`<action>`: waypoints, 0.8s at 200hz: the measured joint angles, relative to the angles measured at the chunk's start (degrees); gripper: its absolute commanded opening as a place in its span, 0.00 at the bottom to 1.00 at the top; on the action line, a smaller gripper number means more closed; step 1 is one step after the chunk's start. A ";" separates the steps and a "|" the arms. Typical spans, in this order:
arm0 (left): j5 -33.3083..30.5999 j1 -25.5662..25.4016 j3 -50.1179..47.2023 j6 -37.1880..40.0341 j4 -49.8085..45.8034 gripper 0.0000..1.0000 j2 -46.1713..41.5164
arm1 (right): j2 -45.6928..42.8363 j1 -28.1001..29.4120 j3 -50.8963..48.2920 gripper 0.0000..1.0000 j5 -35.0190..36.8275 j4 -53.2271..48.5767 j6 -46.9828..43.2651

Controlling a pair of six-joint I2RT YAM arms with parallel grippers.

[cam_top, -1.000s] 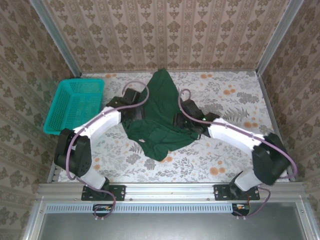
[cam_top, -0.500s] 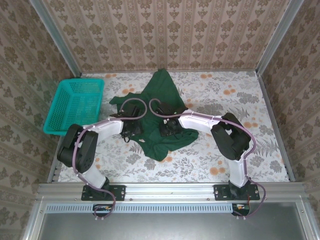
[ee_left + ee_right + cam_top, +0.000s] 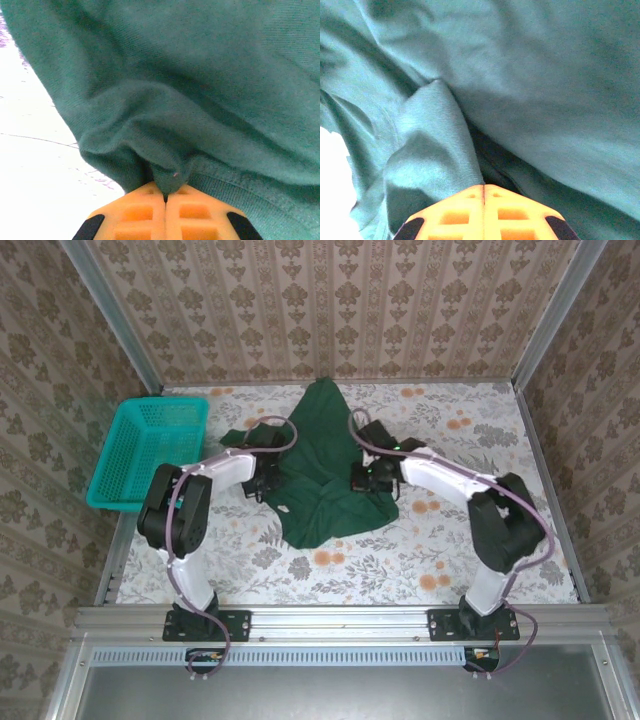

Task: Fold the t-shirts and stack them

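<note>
dark green cotton t-shirt (image 3: pixel 325 495) bunched | left gripper (image 3: pixel 272 480) at its left edge | right gripper (image 3: pixel 357 480) at right edge | teal plastic mesh basket (image 3: pixel 150 452) apart

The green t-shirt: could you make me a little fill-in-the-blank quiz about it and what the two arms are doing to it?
1. The t-shirt lying spread on the table is dark ____ in colour.
2. The left gripper and the right gripper are each ____ on a fold of its cloth.
3. The teal basket stands on the ____ side of the table, apart from the shirt.

Missing words: green; shut; left.
</note>
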 measured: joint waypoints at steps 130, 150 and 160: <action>-1.11 6.36 33.68 4.90 -12.85 0.00 19.87 | -25.46 4.98 -20.55 0.20 -15.21 0.02 8.87; -0.94 7.61 36.52 5.11 -13.44 0.04 20.15 | -17.31 10.25 -15.02 0.38 -17.40 -2.21 5.68; -1.25 8.17 37.05 5.11 -14.10 0.21 20.13 | -14.34 11.67 -12.79 0.44 -17.49 -3.15 3.87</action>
